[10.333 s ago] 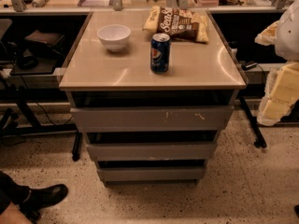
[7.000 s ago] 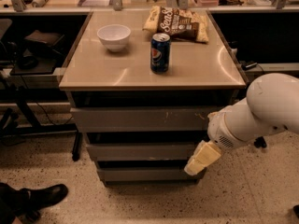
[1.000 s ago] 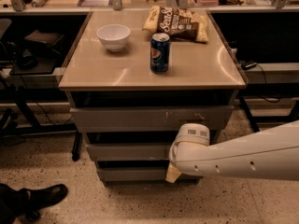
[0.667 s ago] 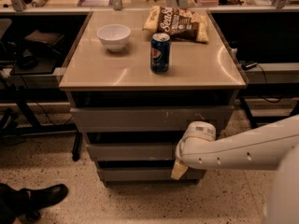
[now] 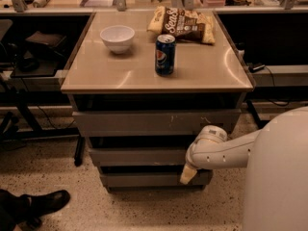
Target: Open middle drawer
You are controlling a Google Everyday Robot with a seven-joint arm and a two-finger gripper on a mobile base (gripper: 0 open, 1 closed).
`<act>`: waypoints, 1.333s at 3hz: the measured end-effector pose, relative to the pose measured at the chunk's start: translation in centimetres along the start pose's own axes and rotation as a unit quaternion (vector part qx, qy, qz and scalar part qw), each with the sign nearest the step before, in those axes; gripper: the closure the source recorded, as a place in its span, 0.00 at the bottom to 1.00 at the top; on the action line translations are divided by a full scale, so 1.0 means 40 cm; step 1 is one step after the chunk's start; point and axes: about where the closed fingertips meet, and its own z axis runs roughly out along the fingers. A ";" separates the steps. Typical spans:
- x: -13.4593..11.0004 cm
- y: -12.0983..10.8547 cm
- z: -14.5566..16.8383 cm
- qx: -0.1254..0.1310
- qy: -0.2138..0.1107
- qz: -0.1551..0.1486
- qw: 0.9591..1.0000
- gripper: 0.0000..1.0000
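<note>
Gripper (image 5: 188,174) hardware is seen as a pale, cream-coloured tip pointed downward at the right end of the drawer stack, low in the camera view; whether it is spread or closed cannot be made out, and nothing is seen to be held by it. It is carried on a white arm (image 5: 226,150) that is bent at a rounded joint and reaches in from the right, where part of the view is filled by the robot body (image 5: 279,177). The tip is placed in front of the right part of the bottom drawer (image 5: 144,179), just below the right end of the middle drawer (image 5: 137,156), whose right end is partly covered by the joint. The middle drawer is shown as a plain grey face, set between the bottom drawer and the larger top drawer (image 5: 154,122), which is marked by pale scratches; dark gaps are seen above each face. On the beige cabinet top (image 5: 96,73) a white bowl (image 5: 117,37) is placed at the left, a blue can (image 5: 165,55) stands upright near the middle, and a chip bag (image 5: 183,23) lies behind it. On the speckled floor (image 5: 144,208) a black shoe (image 5: 43,203) is seen at the lower left.
</note>
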 end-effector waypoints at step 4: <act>-0.056 -0.066 0.242 -0.017 -0.034 0.048 0.998 0.00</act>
